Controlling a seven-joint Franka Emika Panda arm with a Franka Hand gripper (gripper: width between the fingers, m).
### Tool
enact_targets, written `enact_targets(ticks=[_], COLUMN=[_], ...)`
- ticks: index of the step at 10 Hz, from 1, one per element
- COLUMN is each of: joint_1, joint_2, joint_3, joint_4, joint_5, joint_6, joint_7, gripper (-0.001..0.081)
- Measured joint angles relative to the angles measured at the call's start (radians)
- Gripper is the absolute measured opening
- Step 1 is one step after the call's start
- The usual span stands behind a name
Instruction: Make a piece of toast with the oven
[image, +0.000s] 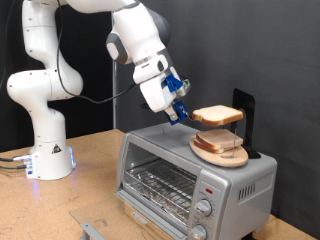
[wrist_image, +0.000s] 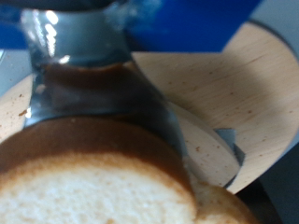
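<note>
One piece of toast (image: 217, 115) rests on a metal spatula held by the gripper (image: 183, 112) above the wooden plate (image: 222, 152) on the oven (image: 190, 175); a loose squeeze could drop it.

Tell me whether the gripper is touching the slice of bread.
Not touching. In the exterior view the gripper holds a spatula with the piece of toast on it above the wooden plate; the wrist view shows crust against the metal spatula.

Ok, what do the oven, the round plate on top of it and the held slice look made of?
Oven: brushed silver metal casing, apparently a glass door, wire rack behind. Plate: pale wood, grain lines visible in the wrist view. Piece of toast on the spatula: bread, porous tan face, brown crust.
</note>
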Motion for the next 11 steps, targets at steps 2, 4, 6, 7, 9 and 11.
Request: enact_targets(ticks=[2, 4, 6, 7, 9, 11], joint_1=[-0.001, 0.000, 0.001, 0.000, -0.002, -0.002], joint_2=[-0.044, -0.037, -0.049, -0.065, -0.104, -0.142], joint_3=[-0.019, -0.017, -0.025, -0.038, -0.064, -0.094], joint_4=[-0.001, -0.010, -0.060, -0.090, -0.156, -0.213], joint_5=[0.000, 0.014, 0.104, 0.129, 0.133, 0.144], joint_6=[-0.109, -0.072, 0.003, 0.008, 0.005, 0.000], joint_7=[-0.002, -0.004, -0.078, -0.108, -0.132, -0.181], gripper=[0.0400, 0.0400, 0.0400, 0.0400, 0.0400, 0.0400])
